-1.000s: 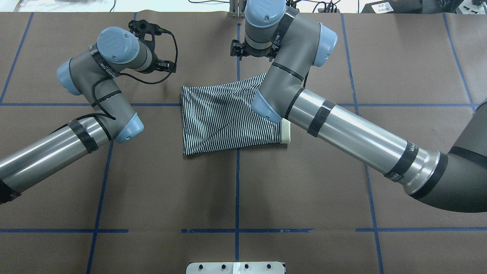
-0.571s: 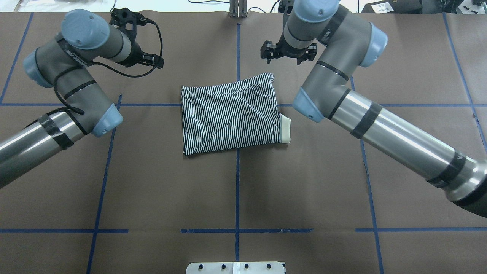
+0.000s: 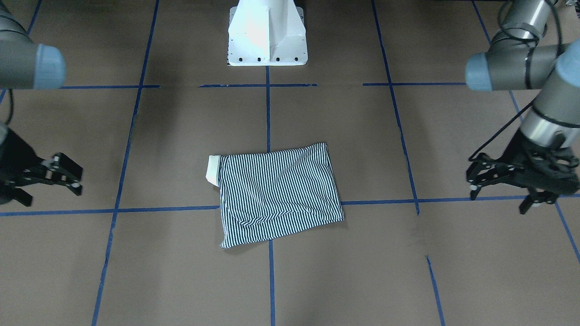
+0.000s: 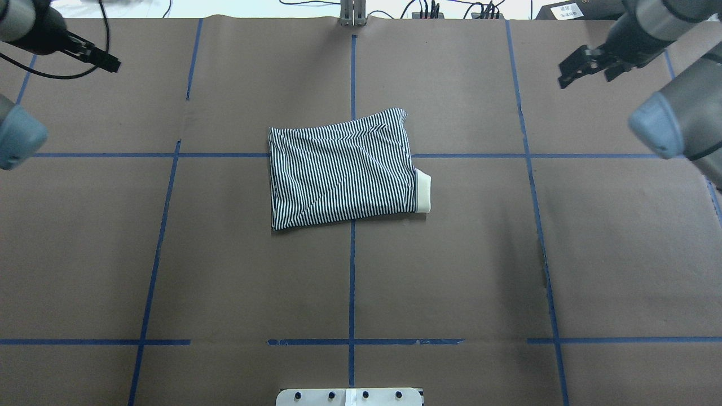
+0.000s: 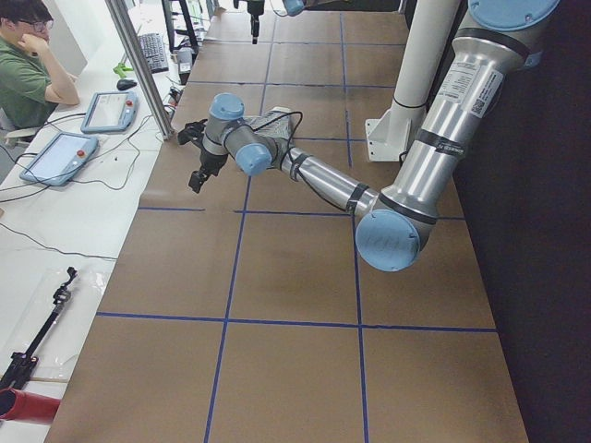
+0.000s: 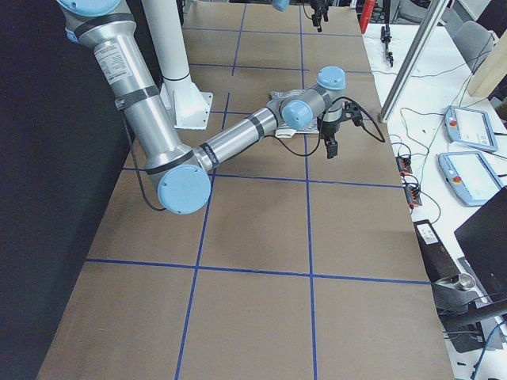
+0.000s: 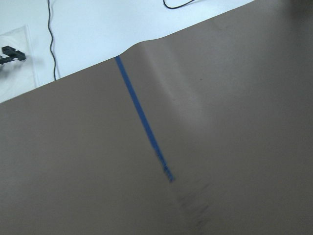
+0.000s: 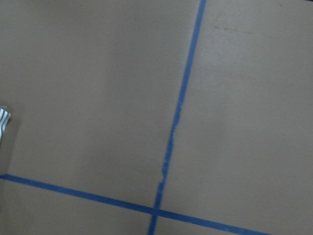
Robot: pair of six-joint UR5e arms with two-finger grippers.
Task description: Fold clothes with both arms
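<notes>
The striped polo shirt lies folded into a flat rectangle at the table's middle, its cream collar sticking out on the right side. It also shows in the front view as the shirt. Both grippers hang far from it, holding nothing. My left gripper is open above the far left part of the table; only one finger shows in the overhead view. My right gripper is open over the far right part. A sliver of the shirt touches the right wrist view's left edge.
Brown paper with blue tape lines covers the table. The white pedestal base stands at the robot's side. A metal post, two pendants and a seated person are beyond the table's far edge.
Both arms have swung outward and away from the shirt, the left one to the far left, the right one to the far right. The shirt has not moved.
</notes>
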